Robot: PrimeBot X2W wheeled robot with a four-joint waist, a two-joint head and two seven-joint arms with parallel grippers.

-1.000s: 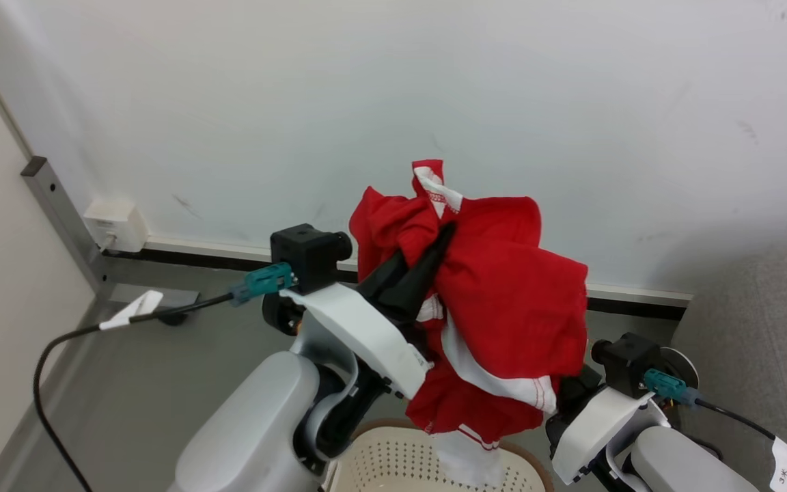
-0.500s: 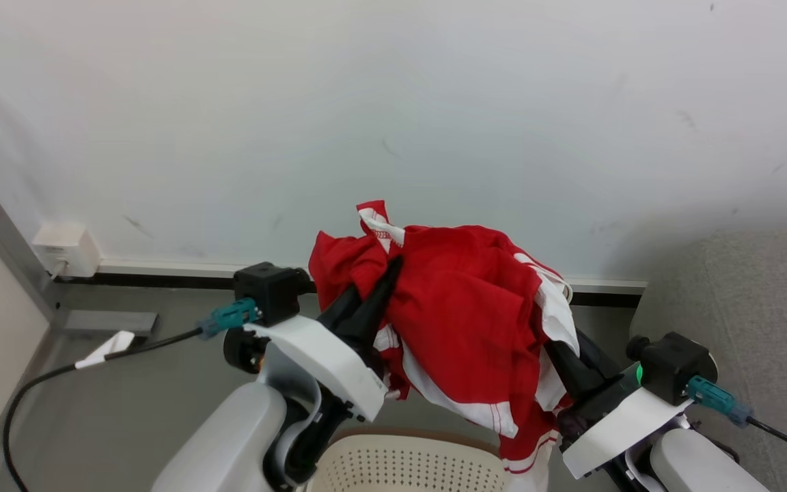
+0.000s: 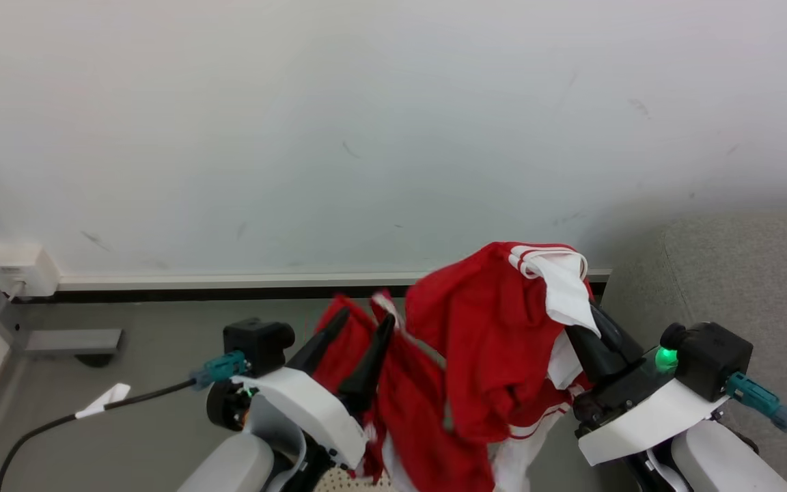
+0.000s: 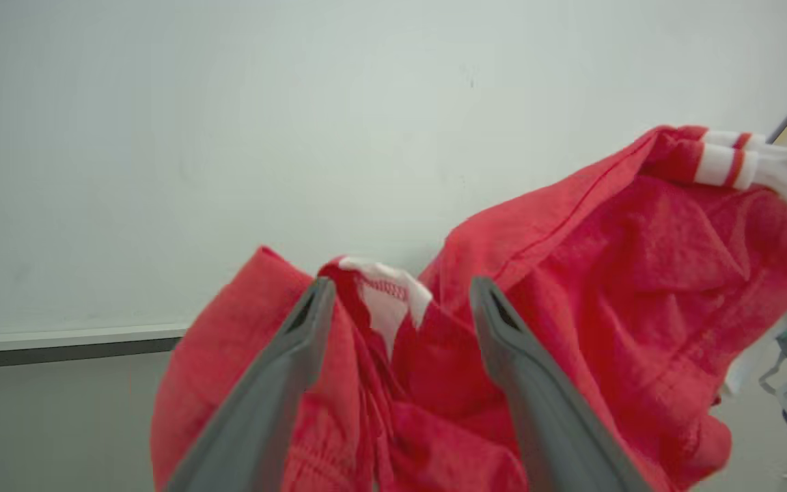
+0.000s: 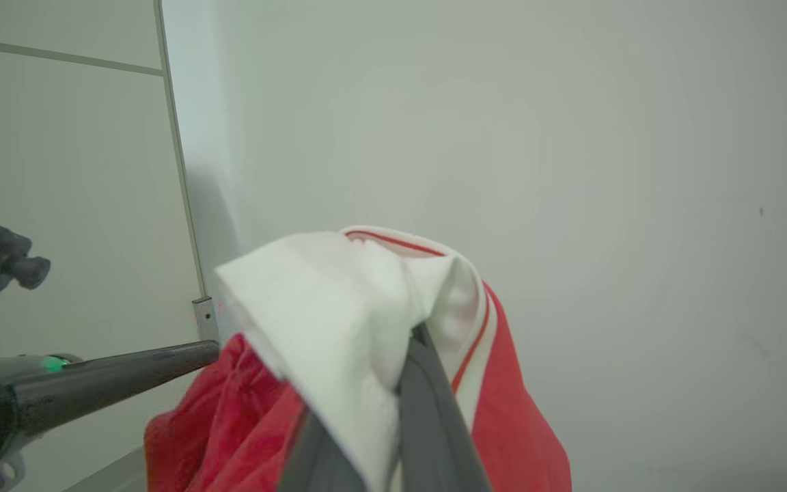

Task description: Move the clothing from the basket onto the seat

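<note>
Left gripper (image 3: 365, 316) sprang open since 1 s ago | right gripper (image 3: 593, 333) clamps clothing (image 3: 482, 328) — aloft, near seat (image 3: 742, 273) | soft, light, droopy — best gripped at bunched white trim (image 3: 564, 287)

The clothing (image 3: 475, 342) is a bright, saturated red with white panels and trim, some of the white crossed by thin red stripes or sewn with red stitching. Against it the long fingers of the left gripper (image 3: 365, 316) and right gripper (image 3: 591, 326) look matt black above white wrist shells (image 3: 311, 410), each with a teal plug (image 3: 219, 367), and a green light (image 3: 667, 357) glows on the right one. Behind, the wall (image 3: 366, 137) is plain off-white with faint dark scuffs, its skirting (image 3: 229, 280) white over a black strip, the floor (image 3: 127, 369) mid grey and the sofa (image 3: 742, 273) pale grey.
</note>
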